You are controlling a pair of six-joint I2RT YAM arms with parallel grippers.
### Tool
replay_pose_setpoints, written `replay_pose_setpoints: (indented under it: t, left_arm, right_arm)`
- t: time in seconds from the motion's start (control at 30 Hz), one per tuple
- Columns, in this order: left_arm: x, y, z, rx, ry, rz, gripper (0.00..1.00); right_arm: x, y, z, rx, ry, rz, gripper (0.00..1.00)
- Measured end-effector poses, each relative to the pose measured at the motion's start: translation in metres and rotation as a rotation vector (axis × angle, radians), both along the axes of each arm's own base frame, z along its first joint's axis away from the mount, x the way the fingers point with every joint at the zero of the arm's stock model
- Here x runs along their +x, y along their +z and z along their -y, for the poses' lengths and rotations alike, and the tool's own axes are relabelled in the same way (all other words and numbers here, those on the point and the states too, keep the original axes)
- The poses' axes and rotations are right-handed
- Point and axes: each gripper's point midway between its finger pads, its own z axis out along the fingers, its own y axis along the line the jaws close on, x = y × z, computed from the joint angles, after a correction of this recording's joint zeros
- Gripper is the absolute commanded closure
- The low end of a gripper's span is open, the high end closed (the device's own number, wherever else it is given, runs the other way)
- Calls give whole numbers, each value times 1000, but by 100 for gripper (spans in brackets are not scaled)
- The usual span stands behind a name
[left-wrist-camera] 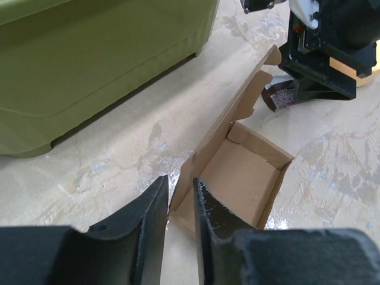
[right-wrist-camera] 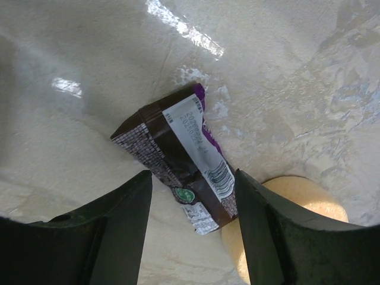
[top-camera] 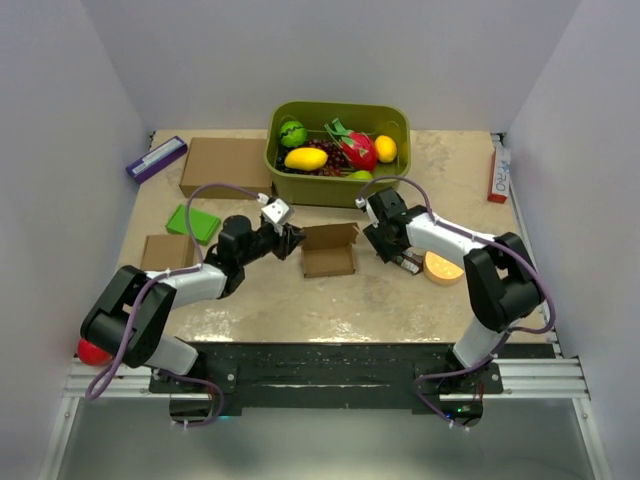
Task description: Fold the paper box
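Note:
The paper box [top-camera: 328, 255] is a small shallow brown carton lying open mid-table, its lid flap standing up at the back. In the left wrist view its raised lid flap runs up from my fingers and the box [left-wrist-camera: 237, 172] is empty inside. My left gripper [top-camera: 291, 240] is at the box's left far corner; its jaws [left-wrist-camera: 178, 190] are nearly together, one finger inside and one outside the lid flap, not pinching it. My right gripper [top-camera: 388, 245] is to the right of the box, open [right-wrist-camera: 193, 178] and empty, hovering over a brown-and-purple wrapper [right-wrist-camera: 178, 154].
A green bin [top-camera: 335, 190] of toy fruit stands just behind the box. An orange slice [top-camera: 442, 268] lies beside the wrapper. A large brown carton [top-camera: 225, 165], a green block [top-camera: 192, 222], a small squarish carton [top-camera: 167, 250] and a purple box [top-camera: 155, 158] are on the left.

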Motion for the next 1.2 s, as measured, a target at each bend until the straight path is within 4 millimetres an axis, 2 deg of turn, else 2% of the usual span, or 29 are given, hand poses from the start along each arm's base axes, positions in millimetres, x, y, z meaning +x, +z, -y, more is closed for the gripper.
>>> replay_pose_setpoints:
  t: [0.07, 0.17, 0.2, 0.3, 0.43, 0.47, 0.57, 0.73, 0.87, 1.03, 1.1, 1.2]
  left_arm:
    - [1, -1, -2, -2, 11, -1, 59]
    - [1, -2, -4, -11, 22, -12, 54]
    - [1, -3, -4, -12, 24, -13, 52]
    - [0, -3, -5, -23, 29, -25, 46]
    - [-2, -5, -6, -38, 39, -51, 38]
    - [-3, -5, -6, -47, 42, -59, 36]
    - [-6, 3, -5, -89, 51, -77, 31]
    - [-10, 36, -6, -185, 77, -74, 25]
    - [-10, 58, -16, -227, 152, -84, 15]
    - [1, 89, -23, -249, 219, -194, 15]
    - [4, 104, -26, -258, 210, -228, 14]
    - [8, 124, -44, -267, 206, -264, 14]
  right_arm:
    - [2, -6, 4, -26, -8, -1, 44]
    - [0, -15, 10, -62, -16, -15, 53]
    - [0, -17, 11, -69, -18, -18, 60]
    - [0, -20, 11, -76, -17, -21, 69]
    - [-1, -20, 10, -77, -17, -22, 88]
    - [0, -20, 11, -77, -19, -21, 90]
    - [-1, -18, 11, -77, -26, -22, 95]
    - [-7, -13, 13, -75, -43, -33, 100]
    - [-14, 10, 21, -80, -74, -14, 100]
    - [-9, 65, 14, -36, -96, 95, 100]
    - [-10, 91, -1, -9, -67, 159, 100]
    - [-27, 124, -49, 76, 69, 239, 100]
